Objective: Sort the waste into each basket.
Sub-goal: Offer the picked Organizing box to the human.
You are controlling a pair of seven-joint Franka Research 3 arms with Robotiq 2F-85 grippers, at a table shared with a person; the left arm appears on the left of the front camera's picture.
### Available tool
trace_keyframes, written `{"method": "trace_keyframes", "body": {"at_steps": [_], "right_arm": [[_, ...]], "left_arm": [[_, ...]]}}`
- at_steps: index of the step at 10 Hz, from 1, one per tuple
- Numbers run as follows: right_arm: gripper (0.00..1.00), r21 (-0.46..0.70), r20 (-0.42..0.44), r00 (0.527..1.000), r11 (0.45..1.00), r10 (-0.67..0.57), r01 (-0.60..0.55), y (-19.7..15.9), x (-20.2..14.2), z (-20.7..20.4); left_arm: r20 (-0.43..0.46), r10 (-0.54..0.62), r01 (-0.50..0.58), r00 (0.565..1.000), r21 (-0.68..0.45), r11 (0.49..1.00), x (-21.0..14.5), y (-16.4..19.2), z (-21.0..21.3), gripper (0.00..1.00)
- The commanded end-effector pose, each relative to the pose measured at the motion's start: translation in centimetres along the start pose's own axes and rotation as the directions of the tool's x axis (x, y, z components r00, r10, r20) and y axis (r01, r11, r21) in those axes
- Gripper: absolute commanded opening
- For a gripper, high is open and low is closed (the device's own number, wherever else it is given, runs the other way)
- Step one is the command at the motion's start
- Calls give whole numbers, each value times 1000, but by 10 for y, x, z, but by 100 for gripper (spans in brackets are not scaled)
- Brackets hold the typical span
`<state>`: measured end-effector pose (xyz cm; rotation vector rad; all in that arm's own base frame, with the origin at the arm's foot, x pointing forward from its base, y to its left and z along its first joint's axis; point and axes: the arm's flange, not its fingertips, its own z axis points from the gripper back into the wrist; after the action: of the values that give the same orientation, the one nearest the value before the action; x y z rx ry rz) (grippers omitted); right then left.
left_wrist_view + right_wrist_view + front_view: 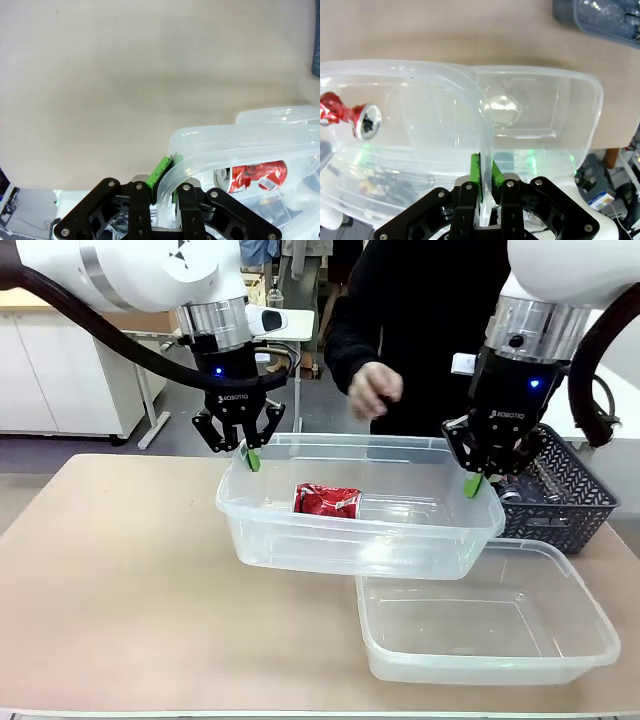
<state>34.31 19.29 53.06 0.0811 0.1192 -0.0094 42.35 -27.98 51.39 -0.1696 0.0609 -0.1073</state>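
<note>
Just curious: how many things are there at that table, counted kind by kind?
Clear plastic tubs: 2, the upper tub and the lower tub
Crushed red cans: 1, lying in the upper tub
Dark mesh baskets: 1, contents too unclear to count
Total: 4
</note>
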Motion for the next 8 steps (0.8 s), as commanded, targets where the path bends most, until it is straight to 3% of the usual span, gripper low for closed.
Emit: {"method": "trace_keyframes", "body": {"at_steps": [1,8], "right_arm": [[6,0,-5,1000,1000,13,-13,3,-2,5],[6,0,-5,1000,1000,13,-13,3,-2,5]], "left_arm": [[9,3,-3,1000,-11,1000,4,-1,6,7],[9,3,-3,1000,-11,1000,4,-1,6,7]]}}
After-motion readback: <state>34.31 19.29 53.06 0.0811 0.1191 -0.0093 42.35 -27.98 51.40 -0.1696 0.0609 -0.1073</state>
